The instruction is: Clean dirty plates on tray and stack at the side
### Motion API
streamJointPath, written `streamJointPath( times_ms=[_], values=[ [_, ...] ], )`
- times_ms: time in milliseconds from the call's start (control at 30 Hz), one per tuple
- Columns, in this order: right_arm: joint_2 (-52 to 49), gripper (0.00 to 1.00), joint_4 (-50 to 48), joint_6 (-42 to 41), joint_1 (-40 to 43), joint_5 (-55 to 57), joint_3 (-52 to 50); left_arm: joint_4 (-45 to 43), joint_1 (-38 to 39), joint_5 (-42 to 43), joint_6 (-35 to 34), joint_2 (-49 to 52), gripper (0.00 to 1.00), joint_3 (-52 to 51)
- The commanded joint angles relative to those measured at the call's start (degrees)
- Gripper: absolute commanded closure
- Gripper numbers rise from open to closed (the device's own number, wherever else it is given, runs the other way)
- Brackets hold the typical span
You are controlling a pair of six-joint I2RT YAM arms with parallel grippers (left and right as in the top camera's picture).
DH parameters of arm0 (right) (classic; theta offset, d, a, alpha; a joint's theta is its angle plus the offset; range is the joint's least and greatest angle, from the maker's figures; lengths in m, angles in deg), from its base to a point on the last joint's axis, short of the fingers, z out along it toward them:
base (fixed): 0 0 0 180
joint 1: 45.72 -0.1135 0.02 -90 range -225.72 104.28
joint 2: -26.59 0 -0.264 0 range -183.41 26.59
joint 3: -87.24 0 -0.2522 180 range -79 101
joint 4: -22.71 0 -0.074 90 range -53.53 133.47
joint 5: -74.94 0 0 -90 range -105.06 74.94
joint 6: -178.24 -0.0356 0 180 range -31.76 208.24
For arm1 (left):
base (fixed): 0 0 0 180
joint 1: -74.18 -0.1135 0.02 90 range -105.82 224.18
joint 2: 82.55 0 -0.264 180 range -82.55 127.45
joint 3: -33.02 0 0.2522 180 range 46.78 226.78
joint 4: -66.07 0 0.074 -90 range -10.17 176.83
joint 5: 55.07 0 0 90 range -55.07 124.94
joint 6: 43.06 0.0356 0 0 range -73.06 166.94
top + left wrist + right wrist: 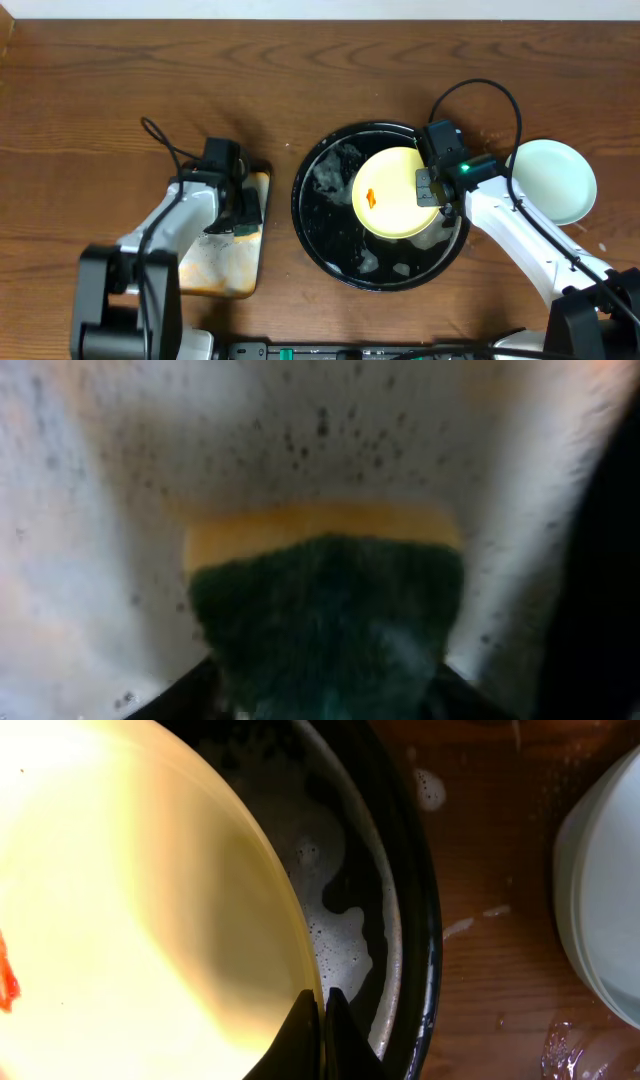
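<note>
The right gripper [322, 1005] is clamped on the yellow plate [395, 195] over the tray [320, 215] at centre frame, so next the left gripper [235, 212], half open and closing on the sponge, likely must bring it to scrub.

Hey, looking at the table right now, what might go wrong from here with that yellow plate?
1. The right gripper pinches only the rim of the yellow plate over the sudsy black tray, so the wet plate might slip out.
2. The orange smear is not yet wiped off. Stacked now on the blue-green plate, it would likely soil that one.
</note>
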Motion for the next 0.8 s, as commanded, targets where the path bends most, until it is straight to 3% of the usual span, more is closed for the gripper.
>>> streamJointPath(
  times_ms=[0, 133, 267, 600, 767],
  values=[
    [0.4, 0.99, 0.1, 0.7, 0.2, 0.8, 0.5, 0.1, 0.1, 2.1, 0.9, 4.5, 0.61, -1.0],
    [0.4, 0.99, 0.1, 0.7, 0.2, 0.8, 0.5, 0.3, 0.1, 0.9, 0.9, 5.2, 0.81, -1.0],
    [0.4, 0.99, 0.1, 0.7, 0.2, 0.8, 0.5, 1.2, 0.0, 0.1, 0.9, 3.9, 0.92, -1.0],
    [0.4, 0.99, 0.1, 0.7, 0.2, 0.8, 0.5, 7.4, 0.0, -2.0, 0.8, -6.4, 0.92, 2.6],
    [0.4, 0.99, 0.0, 0.7, 0.2, 0.8, 0.5, 7.5, 0.0, 2.1, 0.2, -11.8, 0.93, 4.5]
  ],
)
